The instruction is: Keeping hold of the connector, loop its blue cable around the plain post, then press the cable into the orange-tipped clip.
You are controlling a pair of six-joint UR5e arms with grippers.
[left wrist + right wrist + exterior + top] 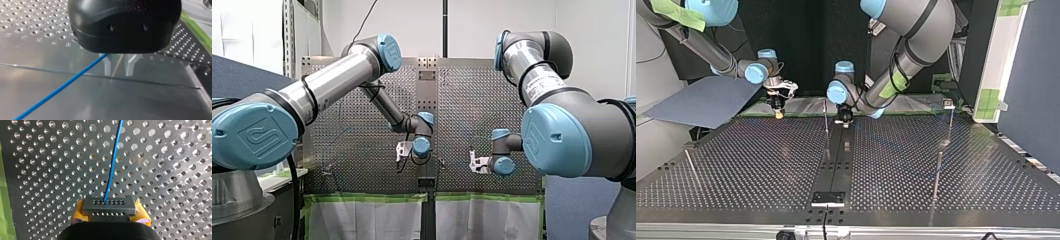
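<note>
Two yellow pads point(78, 212) of my right gripper point(110, 211) pinch the grey connector point(108, 206) from either side. Its blue cable point(112, 162) runs straight ahead from the connector. My left gripper point(118, 72) holds its metal fingers point(107, 67) slightly apart, the cable passing beside one.

Left arm point(287, 105): showing a silver tube point(339, 77), blue caps point(390, 51).
Left gripper point(117, 74): showing a black shell point(125, 25).
Right gripper point(110, 212): showing yellow pads point(78, 210).
</note>
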